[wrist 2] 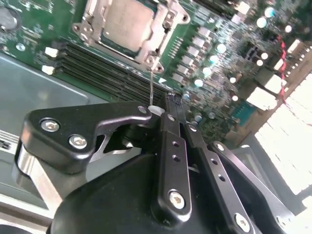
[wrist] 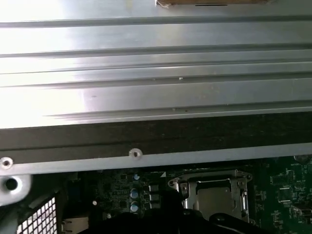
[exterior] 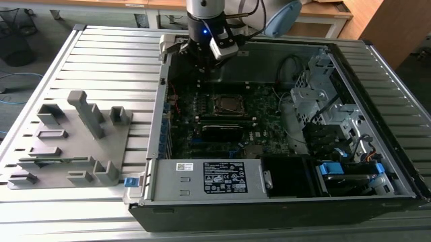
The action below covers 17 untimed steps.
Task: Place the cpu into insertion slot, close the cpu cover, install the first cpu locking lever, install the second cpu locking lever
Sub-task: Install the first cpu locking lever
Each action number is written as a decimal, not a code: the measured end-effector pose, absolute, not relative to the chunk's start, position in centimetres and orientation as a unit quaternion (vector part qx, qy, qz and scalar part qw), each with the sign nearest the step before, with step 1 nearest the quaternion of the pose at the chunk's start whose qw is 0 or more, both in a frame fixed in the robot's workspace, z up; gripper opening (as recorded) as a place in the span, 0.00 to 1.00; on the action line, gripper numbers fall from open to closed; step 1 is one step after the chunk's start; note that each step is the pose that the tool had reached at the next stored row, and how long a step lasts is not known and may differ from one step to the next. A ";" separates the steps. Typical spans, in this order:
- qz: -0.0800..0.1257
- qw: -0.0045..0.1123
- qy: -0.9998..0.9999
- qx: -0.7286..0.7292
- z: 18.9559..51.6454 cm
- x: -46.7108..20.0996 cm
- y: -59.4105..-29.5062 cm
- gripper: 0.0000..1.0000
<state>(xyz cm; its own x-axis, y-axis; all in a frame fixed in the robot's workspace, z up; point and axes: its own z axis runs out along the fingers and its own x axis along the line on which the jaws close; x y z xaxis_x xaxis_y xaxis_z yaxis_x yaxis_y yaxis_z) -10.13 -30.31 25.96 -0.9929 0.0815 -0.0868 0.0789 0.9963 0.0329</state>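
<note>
Slatted aluminium table (exterior: 114, 45), wooden desks (exterior: 323, 11) beyond, black wire bin (exterior: 13, 38) on grey floor (exterior: 23, 75).

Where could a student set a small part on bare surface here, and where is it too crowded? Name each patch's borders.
Free: the slatted table between the grey fixture block and its far edge, beside the computer case; also its slats at the exterior view's right of the case. Crowded: inside the case, with motherboard, cables and the end effector.

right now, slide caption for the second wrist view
gripper near a thin locking lever, cpu seated under its closed cpu cover
</note>
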 end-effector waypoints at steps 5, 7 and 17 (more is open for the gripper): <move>0.015 0.044 0.998 0.040 26.0 -8.7 -30.7 0.11; 0.015 0.044 0.998 0.040 25.9 -8.2 -30.8 0.11; 0.015 0.044 0.998 0.040 25.9 -7.9 -30.9 0.11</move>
<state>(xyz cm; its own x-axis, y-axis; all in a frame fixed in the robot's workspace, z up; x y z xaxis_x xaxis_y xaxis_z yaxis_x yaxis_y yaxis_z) -7.88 -30.85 25.91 -0.9929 0.0817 -0.0866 0.0790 0.9963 0.0333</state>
